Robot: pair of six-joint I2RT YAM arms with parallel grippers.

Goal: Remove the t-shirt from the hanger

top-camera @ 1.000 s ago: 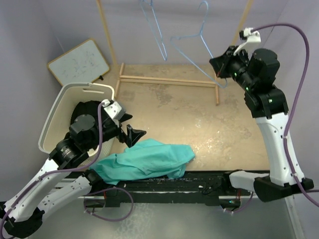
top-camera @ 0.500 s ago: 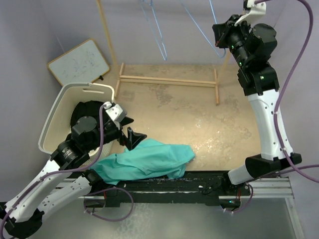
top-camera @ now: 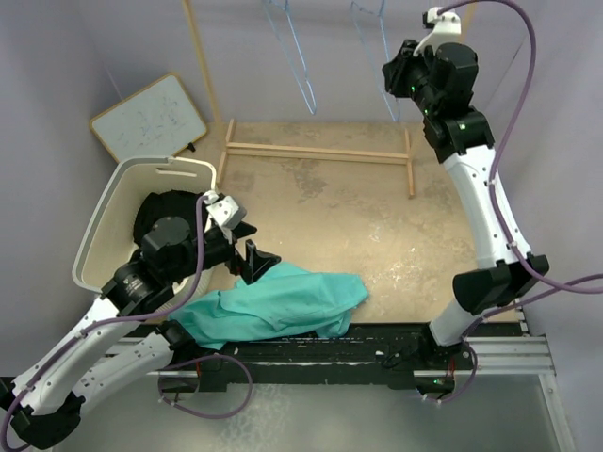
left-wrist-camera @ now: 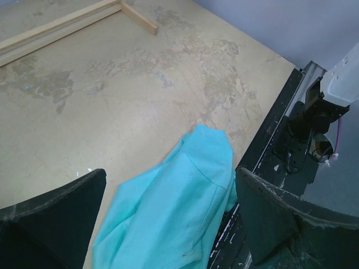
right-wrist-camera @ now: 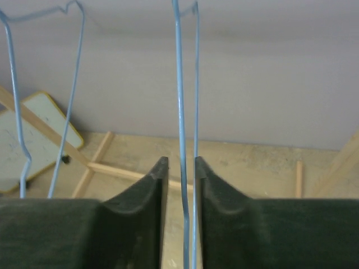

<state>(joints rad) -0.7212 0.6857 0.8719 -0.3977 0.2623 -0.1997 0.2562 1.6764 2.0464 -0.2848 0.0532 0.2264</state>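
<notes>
Whiteboard [top-camera: 151,118] scribbles illegible; t-shirt [top-camera: 283,301] on table [top-camera: 377,217]; right claw [right-wrist-camera: 181,162] opening around hanger [right-wrist-camera: 178,84].

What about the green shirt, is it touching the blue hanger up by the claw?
Apart. The top view shows the t-shirt lying at the table's near edge and the hanger high at the back, at the right gripper.

even, soft indoor light, faint shadows; wrist views slightly soft, near claw fingers [right-wrist-camera: 147,202] blurred.
</notes>
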